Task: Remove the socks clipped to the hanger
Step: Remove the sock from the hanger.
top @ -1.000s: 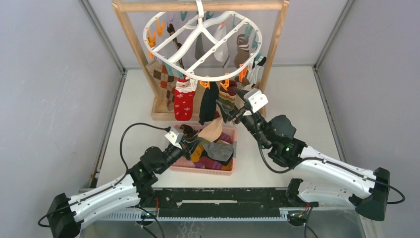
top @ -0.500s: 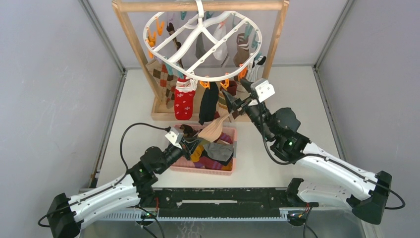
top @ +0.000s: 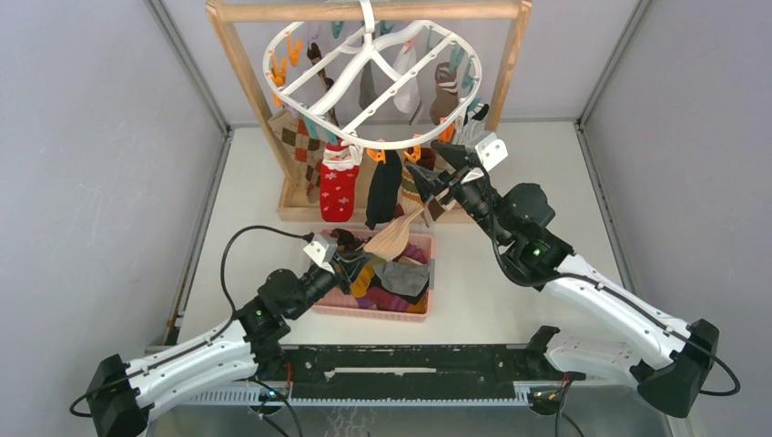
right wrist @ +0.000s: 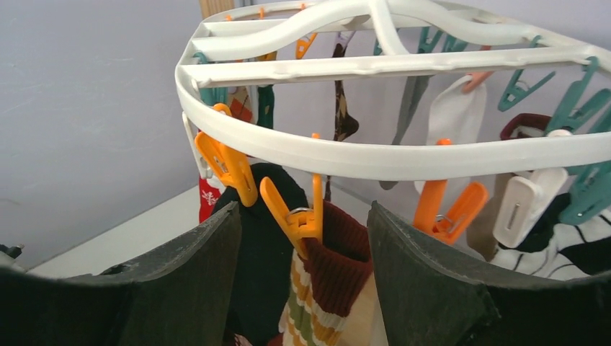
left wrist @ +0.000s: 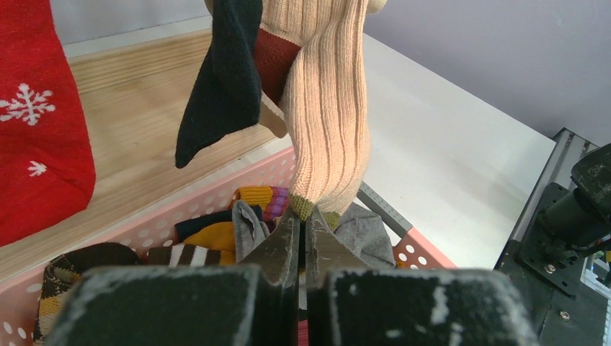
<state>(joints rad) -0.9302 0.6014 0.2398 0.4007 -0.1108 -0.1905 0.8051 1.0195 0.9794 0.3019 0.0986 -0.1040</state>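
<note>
The white oval hanger [top: 383, 144] [right wrist: 403, 155] hangs from a wooden frame, with several socks on orange and teal clips. My left gripper [top: 358, 252] [left wrist: 301, 216] is shut on the olive toe of a beige ribbed sock [top: 393, 235] [left wrist: 328, 122], which stretches down over the basket. That sock's maroon cuff [right wrist: 346, 252] is held by an orange clip [right wrist: 299, 216] on the near rim. My right gripper [top: 431, 169] [right wrist: 302, 210] is open, with one finger on each side of this clip and cuff, not touching them. A black sock [top: 383, 189] [left wrist: 223, 79] hangs just to the left.
A pink perforated basket [top: 364, 307] [left wrist: 180, 216] holding several loose socks sits below the hanger. The wooden frame [top: 364, 11] has a base board behind the basket. A red snowflake sock [top: 339, 189] [left wrist: 36, 130] and an argyle sock [top: 296, 146] hang at the left.
My right gripper has risen and moved forward to the hanger's near rim, now straddling the orange clip. The left gripper and the beige sock's toe have stayed put.
</note>
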